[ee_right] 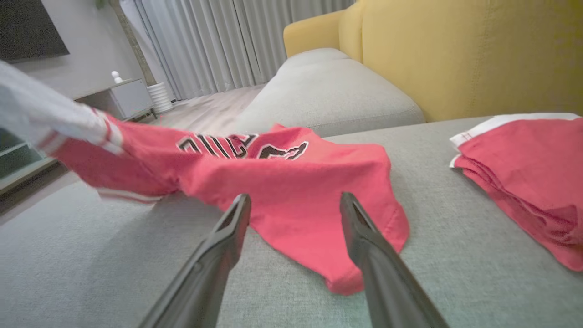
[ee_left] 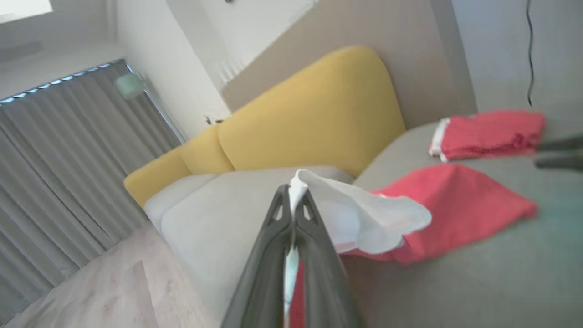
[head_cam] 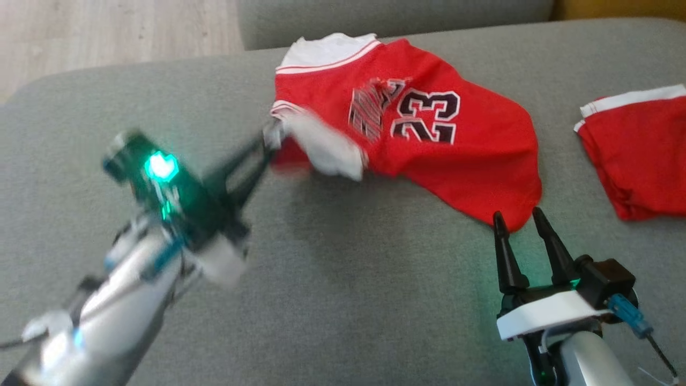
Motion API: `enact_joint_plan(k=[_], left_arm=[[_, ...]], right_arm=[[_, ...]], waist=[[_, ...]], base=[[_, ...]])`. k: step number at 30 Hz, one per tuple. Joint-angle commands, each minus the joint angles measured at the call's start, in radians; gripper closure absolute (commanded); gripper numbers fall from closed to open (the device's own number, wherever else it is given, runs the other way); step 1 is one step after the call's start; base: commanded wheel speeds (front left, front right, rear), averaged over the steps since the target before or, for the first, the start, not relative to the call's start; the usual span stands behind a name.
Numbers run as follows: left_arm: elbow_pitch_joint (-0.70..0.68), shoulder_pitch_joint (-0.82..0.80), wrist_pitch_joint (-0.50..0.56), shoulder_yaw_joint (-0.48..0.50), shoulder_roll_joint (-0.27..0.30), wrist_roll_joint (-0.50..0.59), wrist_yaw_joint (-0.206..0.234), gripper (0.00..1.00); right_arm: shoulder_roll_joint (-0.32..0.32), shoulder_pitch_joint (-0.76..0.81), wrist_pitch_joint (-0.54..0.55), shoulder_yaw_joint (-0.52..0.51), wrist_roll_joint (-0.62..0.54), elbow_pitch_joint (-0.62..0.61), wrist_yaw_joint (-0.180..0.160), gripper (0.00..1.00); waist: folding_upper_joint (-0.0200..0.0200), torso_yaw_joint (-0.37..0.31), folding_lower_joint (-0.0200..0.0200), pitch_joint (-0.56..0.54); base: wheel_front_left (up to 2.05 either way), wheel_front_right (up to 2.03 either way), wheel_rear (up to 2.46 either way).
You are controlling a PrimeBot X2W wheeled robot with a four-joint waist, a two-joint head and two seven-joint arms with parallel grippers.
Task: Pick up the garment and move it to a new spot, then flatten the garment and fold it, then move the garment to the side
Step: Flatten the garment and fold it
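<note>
Red jersey (head_cam: 429,123): soft matt cloth with white cloth trim. Second red garment (head_cam: 638,155): the same matt cloth. Sofa seat (head_cam: 343,300): grey woven fabric, coarse-grained, matt. Backrest (ee_right: 478,59): yellow cloth, finer weave. Right pincer (head_cam: 519,214): fingers (ee_right: 364,246) of dark matt plastic, base of smooth white plastic. Left forearm (head_cam: 123,311): silvery, with a sheen. Floor (head_cam: 107,37): pale wood, smooth, faintly grained

Blurred left end effector (head_cam: 263,143) and forearm (head_cam: 126,300).
</note>
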Motion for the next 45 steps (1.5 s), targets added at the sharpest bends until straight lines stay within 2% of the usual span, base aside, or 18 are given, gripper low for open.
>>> enact_joint_plan(k=[1, 7, 10, 11, 12, 16, 20, 26, 31, 34, 37, 41, 45], left_arm=[[-0.038, 0.01, 0.028, 0.002, 0.085, 0.025, -0.007, 1.0], [-0.054, 0.158, 0.109, -0.153, 0.236, 0.062, -0.021, 1.0], [-0.058, 0.217, 0.149, -0.213, 0.256, 0.047, -0.023, 1.0], [-0.059, 0.23, 0.165, -0.228, 0.258, 0.047, -0.023, 0.36], [-0.06, 0.238, 0.178, -0.238, 0.26, 0.053, -0.021, 0.0], [-0.04, 0.258, 0.211, -0.236, 0.249, 0.035, -0.002, 0.0], [-0.034, 0.252, 0.2, -0.159, 0.205, -0.025, 0.088, 0.0], [-0.037, 0.286, 0.093, 0.055, 0.068, -0.248, 0.259, 0.0], [-0.031, 0.381, -0.023, 0.236, -0.067, -0.434, 0.338, 0.0], [-0.033, 0.449, -0.035, 0.299, -0.124, -0.46, 0.345, 0.0], [-0.058, 0.493, -0.037, 0.356, -0.171, -0.422, 0.335, 0.0], [-0.056, 0.512, -0.037, 0.394, -0.207, -0.363, 0.294, 0.0], [-0.037, 0.499, -0.037, 0.412, -0.23, -0.324, 0.255, 0.0]], right_arm=[[-0.004, -0.016, -0.011, 0.02, 0.005, -0.026, 0.007, 0.0], [-0.004, -0.009, -0.011, 0.019, 0.012, -0.016, 0.007, 0.0], [-0.004, -0.007, -0.011, 0.018, 0.014, -0.012, 0.007, 0.0], [-0.004, -0.007, -0.011, 0.018, 0.015, -0.011, 0.007, 0.0], [-0.004, -0.008, -0.011, 0.02, 0.015, -0.011, 0.007, 0.0], [-0.004, -0.009, -0.011, 0.019, 0.013, -0.012, 0.007, 0.0], [-0.004, -0.008, -0.011, 0.011, 0.007, -0.024, 0.007, 0.0], [-0.004, -0.006, -0.011, 0.002, 0.003, -0.042, 0.007, 0.0], [-0.004, 0.008, -0.011, 0.005, -0.002, -0.059, 0.007, 0.0], [-0.004, 0.018, -0.011, 0.005, -0.007, -0.064, 0.007, 0.0], [-0.004, 0.023, -0.011, 0.002, -0.02, -0.057, 0.007, 0.0], [-0.004, 0.016, -0.011, -0.036, -0.06, -0.013, 0.007, 0.0], [-0.004, -0.029, 0.009, -0.081, -0.177, 0.089, 0.007, 0.0]], waist=[[0.0, 0.011, 0.0001, -0.012], [0.0, 0.022, 0.0001, -0.032], [0.0, 0.025, 0.0001, -0.039], [0.0, 0.025, 0.0001, -0.041], [0.0, 0.026, 0.0001, -0.042], [0.0, 0.029, 0.0001, -0.047], [0.0, 0.034, 0.0001, -0.054], [0.0, 0.034, 0.0001, -0.07], [0.0, 0.026, 0.0001, -0.088], [0.0, 0.024, 0.0001, -0.088], [0.0, 0.023, 0.0001, -0.076], [0.0, 0.026, 0.0001, -0.06], [0.0, 0.027, 0.0001, -0.036]], base=[[0.0, 0.0, 0.0], [0.0, 0.0, 0.0], [0.0, 0.0, 0.0], [0.0, 0.0, 0.0], [0.0, 0.0, 0.0], [0.0, 0.0, 0.0], [0.0, 0.0, 0.0], [0.0, 0.0, 0.0], [0.0, 0.0, 0.0], [0.0, 0.0, 0.0], [0.0, 0.0, 0.0], [0.0, 0.0, 0.0], [0.0, 0.0, 0.0]])
